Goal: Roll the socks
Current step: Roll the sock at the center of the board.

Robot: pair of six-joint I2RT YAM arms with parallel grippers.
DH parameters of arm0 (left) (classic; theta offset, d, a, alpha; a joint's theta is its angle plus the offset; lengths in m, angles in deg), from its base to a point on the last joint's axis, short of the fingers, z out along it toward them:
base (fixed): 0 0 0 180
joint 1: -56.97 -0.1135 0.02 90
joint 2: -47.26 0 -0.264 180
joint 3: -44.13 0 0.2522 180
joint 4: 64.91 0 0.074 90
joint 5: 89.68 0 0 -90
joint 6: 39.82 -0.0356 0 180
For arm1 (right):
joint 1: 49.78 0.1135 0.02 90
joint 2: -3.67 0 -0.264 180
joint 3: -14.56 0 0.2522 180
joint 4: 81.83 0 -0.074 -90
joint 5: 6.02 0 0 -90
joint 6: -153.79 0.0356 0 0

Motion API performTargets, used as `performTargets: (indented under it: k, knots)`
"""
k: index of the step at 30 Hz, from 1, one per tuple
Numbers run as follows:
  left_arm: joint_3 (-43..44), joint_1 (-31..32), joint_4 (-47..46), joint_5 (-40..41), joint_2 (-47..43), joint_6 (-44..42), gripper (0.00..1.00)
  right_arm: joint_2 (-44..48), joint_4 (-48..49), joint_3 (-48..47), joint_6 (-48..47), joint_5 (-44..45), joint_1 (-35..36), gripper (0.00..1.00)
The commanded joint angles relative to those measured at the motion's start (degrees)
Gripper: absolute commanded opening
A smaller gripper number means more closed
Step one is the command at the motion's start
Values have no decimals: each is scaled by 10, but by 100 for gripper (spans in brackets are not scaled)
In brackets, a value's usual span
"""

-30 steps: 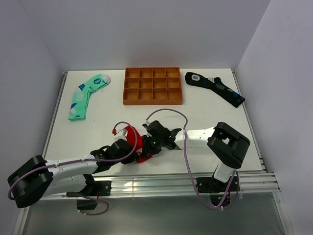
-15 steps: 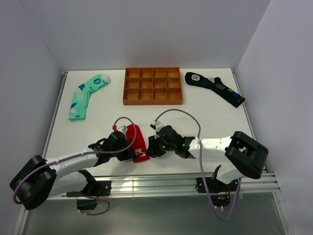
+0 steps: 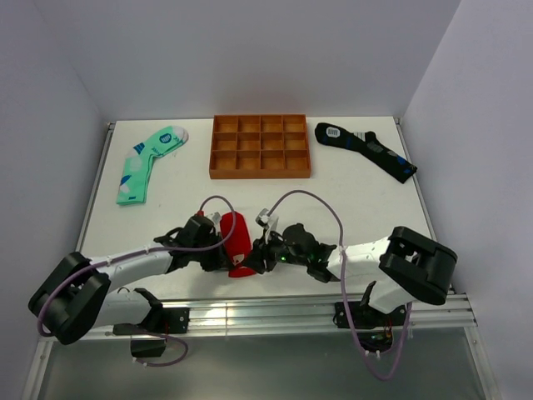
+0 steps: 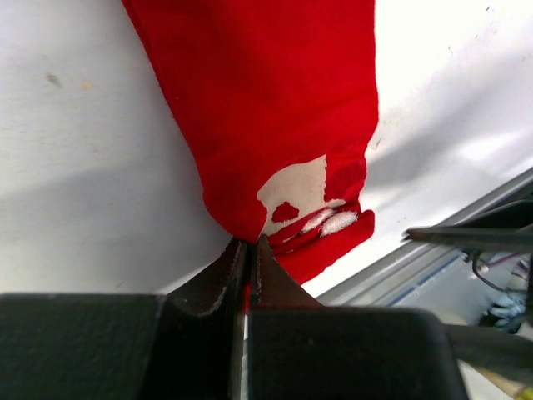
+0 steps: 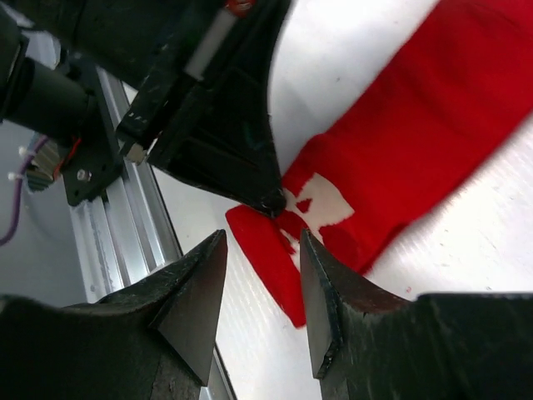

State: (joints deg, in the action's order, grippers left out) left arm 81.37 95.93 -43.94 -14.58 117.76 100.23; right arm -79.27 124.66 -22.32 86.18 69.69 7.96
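The red sock (image 3: pixel 236 240) with white marks lies lengthwise near the table's front edge, its near end folded under. My left gripper (image 4: pixel 247 247) is shut and pinches that folded end of the red sock (image 4: pixel 266 108) from the left. Just right of the sock, my right gripper (image 3: pixel 260 257) stands open. In its own view the red sock's (image 5: pixel 391 158) near tip lies ahead between the spread fingertips (image 5: pixel 218 242), which do not touch it. A mint-green sock (image 3: pixel 146 162) lies flat at the back left. At the back right lies a black sock (image 3: pixel 366 148) with blue patches.
An orange tray (image 3: pixel 260 171) with a grid of compartments stands at the back centre. The aluminium rail (image 3: pixel 275 315) of the table's front edge runs close below both grippers. White walls close the table on three sides.
The right gripper has opened wider and risen. The sock now lies stretched out. The left gripper has barely moved, still pinching it.
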Motion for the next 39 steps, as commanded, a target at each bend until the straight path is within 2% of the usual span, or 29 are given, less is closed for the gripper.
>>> performTargets:
  k: [1,22,32,39]
  knots:
    - [19,-6,38,-40,28,-26,0,-17,66,-4,-42,2,18,48]
    - [75,-46,82,-110,112,-64,0,-93,161,56,-65,76,75,49]
    - [83,-60,82,-138,135,-72,0,-73,151,75,-86,167,112,50]
    - [94,-71,90,-152,144,-81,0,-95,149,73,-92,198,128,50]
